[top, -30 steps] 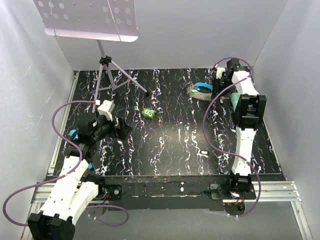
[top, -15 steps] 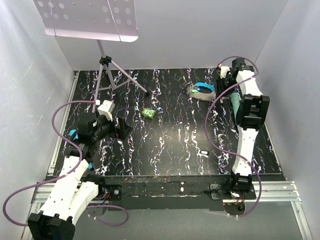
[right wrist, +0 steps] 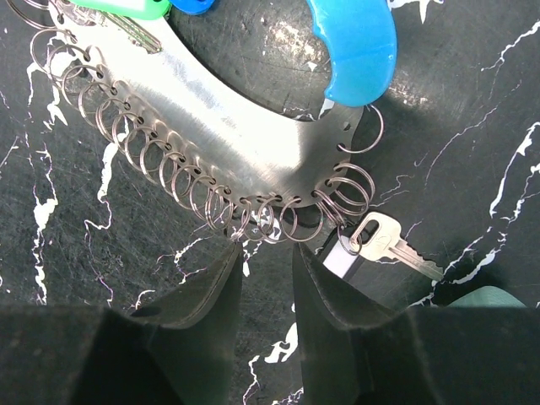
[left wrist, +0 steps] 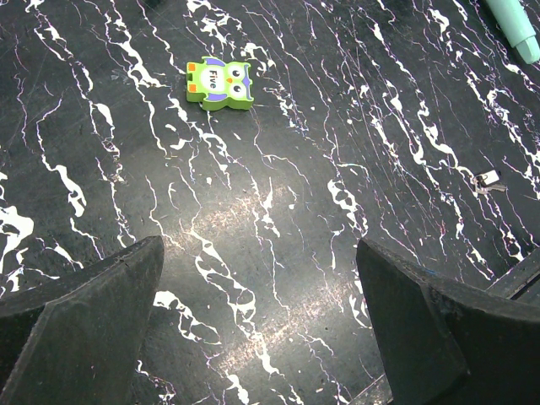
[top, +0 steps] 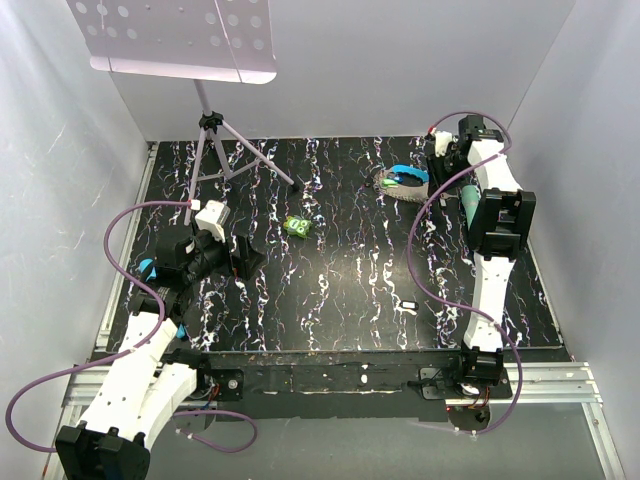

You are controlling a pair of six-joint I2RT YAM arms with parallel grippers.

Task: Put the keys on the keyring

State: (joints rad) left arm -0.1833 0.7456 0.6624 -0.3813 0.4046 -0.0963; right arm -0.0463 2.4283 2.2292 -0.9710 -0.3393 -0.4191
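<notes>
A black tabletop (top: 350, 270) veined with white sits inside plain white walls; at its far right corner the right tool (right wrist: 266, 278) hangs low over the keyring (right wrist: 211, 118), and the coming move depends on this meeting. The keyring lies directly ahead of the tool's tips; it is a curved grey band fringed with small wire loops, and its looped edge bows toward the tool, so the nearest loops sit just at the fingertips. Its long axis runs crosswise to the tool, from ahead-left to ahead-right. The blue clip (right wrist: 359, 51) rests on the band's far side, ahead and to the right; a green-headed key (right wrist: 118, 8) and a blue-headed key (right wrist: 194, 7) lie beyond the band, ahead and to the left; a silver key (right wrist: 392, 245) hangs from a loop just right of the tips.

The right tool's fingers are drawn nearly together with a slim gap; whether they nip a loop I cannot tell. The left tool (left wrist: 259, 253) is spread wide and empty, well apart from the keyring, with only a green owl toy (left wrist: 218, 83) ahead of it; by my judgement the right arm, being far nearer, must do the work.
</notes>
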